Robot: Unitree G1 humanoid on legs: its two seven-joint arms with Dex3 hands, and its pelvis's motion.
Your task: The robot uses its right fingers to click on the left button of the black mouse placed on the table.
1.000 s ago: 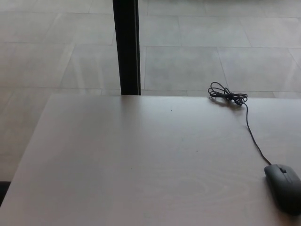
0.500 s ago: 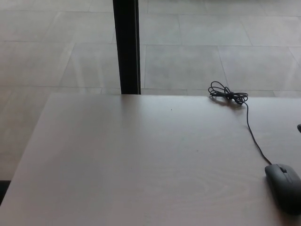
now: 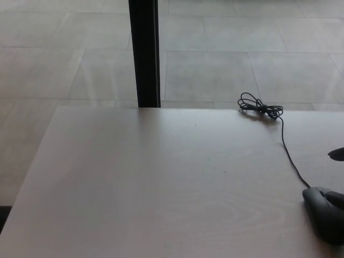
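Mouse [image 3: 324, 212] sits at table's [image 3: 161, 183] right edge | right hand [image 3: 336, 177] barely pokes in — can't tell its pose | heads up: you could nudge the mouse off or hit the wrong button

No text, label, brand, number or sign can be read anywhere in the head view. The dark grey plastic mouse [image 3: 324, 213], at the right edge beside the black tip of the right hand [image 3: 337, 154], shows a plain unmarked shell. The pale wood-grain table [image 3: 161, 188] reaching out to that hand's left bears no printing, and the grey floor tiles [image 3: 226, 64] beyond it carry no markings either.
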